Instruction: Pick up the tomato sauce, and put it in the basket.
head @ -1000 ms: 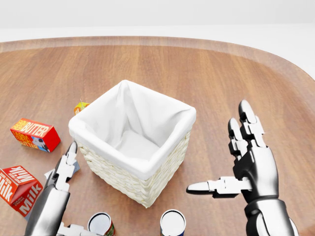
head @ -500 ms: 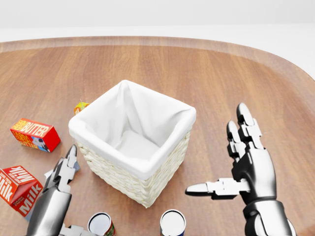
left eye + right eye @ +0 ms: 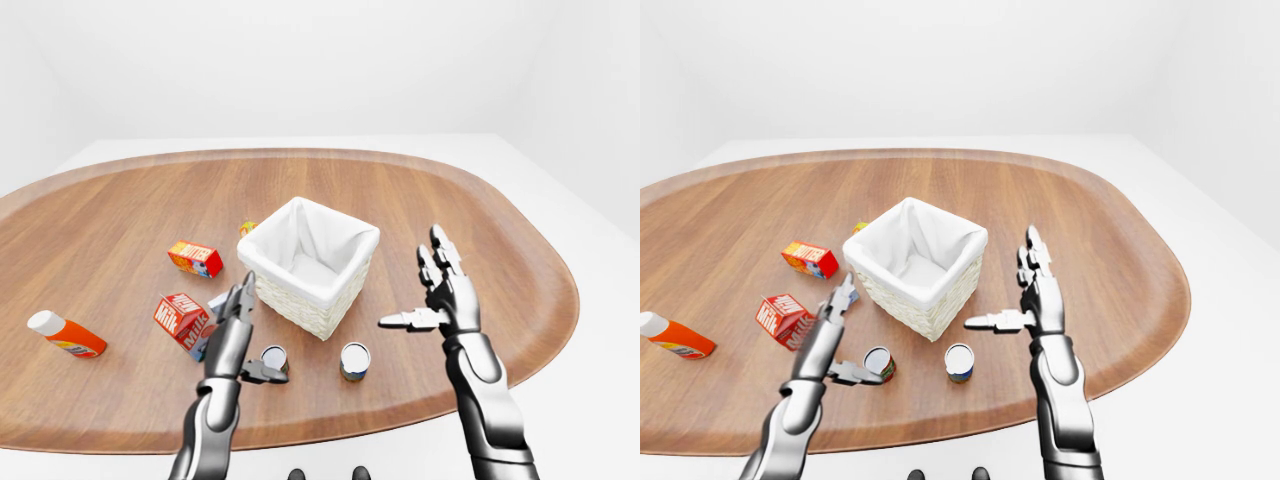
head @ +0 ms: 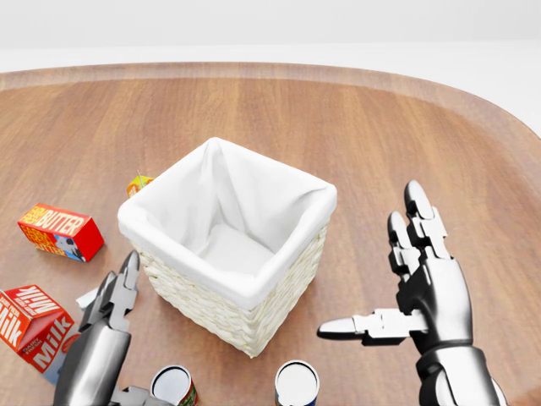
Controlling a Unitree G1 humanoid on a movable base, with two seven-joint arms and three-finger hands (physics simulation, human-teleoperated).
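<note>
The tomato sauce, a small can with a red and green label, stands upright at the bottom of the head view, below the basket's near-left corner. The white-lined wicker basket sits mid-table and holds nothing. My left hand is open just left of the can. Its fingers point up toward the basket, and its thumb reaches toward the can without closing round it. My right hand hangs open to the right of the basket, palm facing left, thumb pointing at the basket.
A second can with a blue label stands right of the tomato sauce. A milk carton and a butter box lie to the left, and an orange bottle farther left. A small orange item peeks out behind the basket.
My left hand has drifted slightly right and lower in the head view, closer to the red-labelled can. My right hand has sunk a little. Nothing on the table has moved.
</note>
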